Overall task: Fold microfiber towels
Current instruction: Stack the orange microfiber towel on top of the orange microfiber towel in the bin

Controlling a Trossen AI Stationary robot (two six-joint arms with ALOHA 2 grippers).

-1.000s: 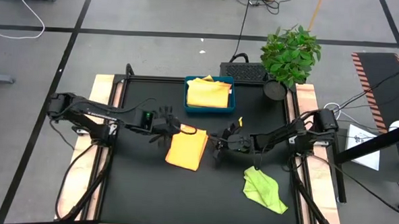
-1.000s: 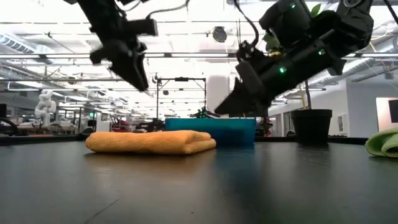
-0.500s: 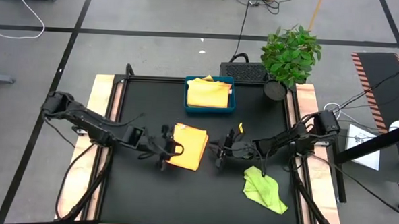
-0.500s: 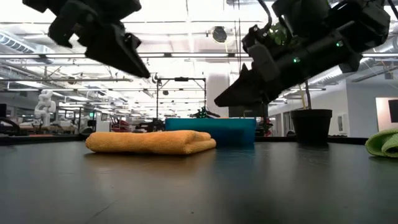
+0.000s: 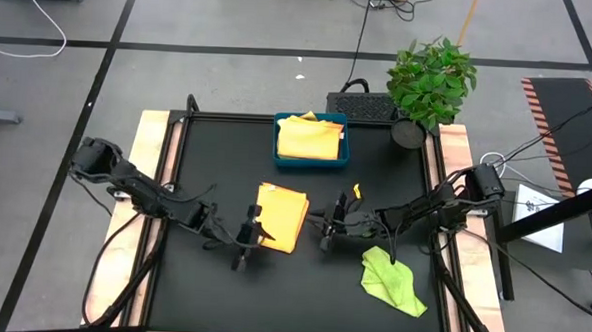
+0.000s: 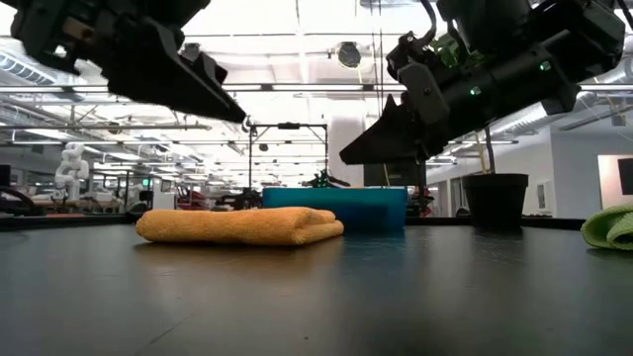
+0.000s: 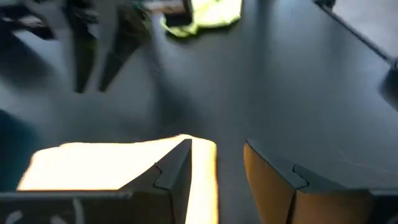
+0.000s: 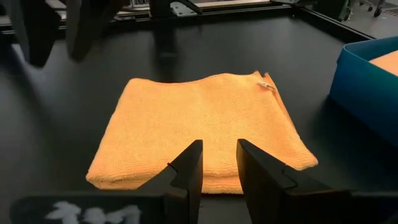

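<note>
My left arm reaches in low from the table's left edge, elbow bent, forearm slanting toward the middle, and my dark two-finger left gripper (image 5: pixel 245 244) hangs above the tabletop with its fingers pointing toward the centre. Its two fingers (image 7: pixel 176 168) stand parted with a plain gap between them, nothing held. My right arm comes in from the right edge, stretched almost level across the table, and my dark two-finger right gripper (image 5: pixel 325 227) also hovers off the surface, aimed toward the left one. Its fingers (image 8: pixel 188 167) sit close together with a narrow gap, gripping nothing.
</note>
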